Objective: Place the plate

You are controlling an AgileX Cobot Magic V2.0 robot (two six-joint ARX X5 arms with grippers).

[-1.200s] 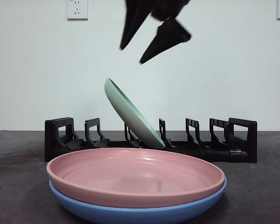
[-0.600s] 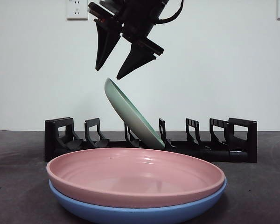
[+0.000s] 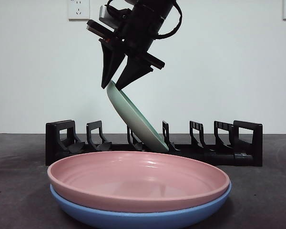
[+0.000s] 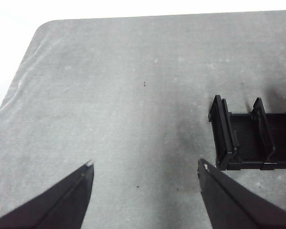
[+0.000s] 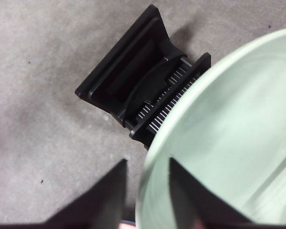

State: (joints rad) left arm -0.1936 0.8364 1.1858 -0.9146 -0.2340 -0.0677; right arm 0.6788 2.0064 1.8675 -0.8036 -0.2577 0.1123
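A pale green plate (image 3: 133, 117) leans tilted in the black dish rack (image 3: 62, 138), its upper rim pointing up and left. My right gripper (image 3: 110, 88) has come down from above onto that upper rim. In the right wrist view the green plate (image 5: 219, 143) fills the right side, and the right gripper (image 5: 148, 162) is open with one jaw on each side of the rim, a gap still showing. My left gripper (image 4: 145, 164) hangs open over bare table beside one end of the rack (image 4: 248, 143), holding nothing.
A pink plate (image 3: 138, 183) lies stacked on a blue plate (image 3: 133, 217) at the front, close to the camera. The rack (image 5: 128, 81) has several free slots on both sides of the green plate. Wall sockets (image 3: 78, 8) sit high on the white wall.
The right gripper has come down and to the left, from well above the green plate to its upper rim, and its jaws have narrowed around that rim. The plates have not moved.
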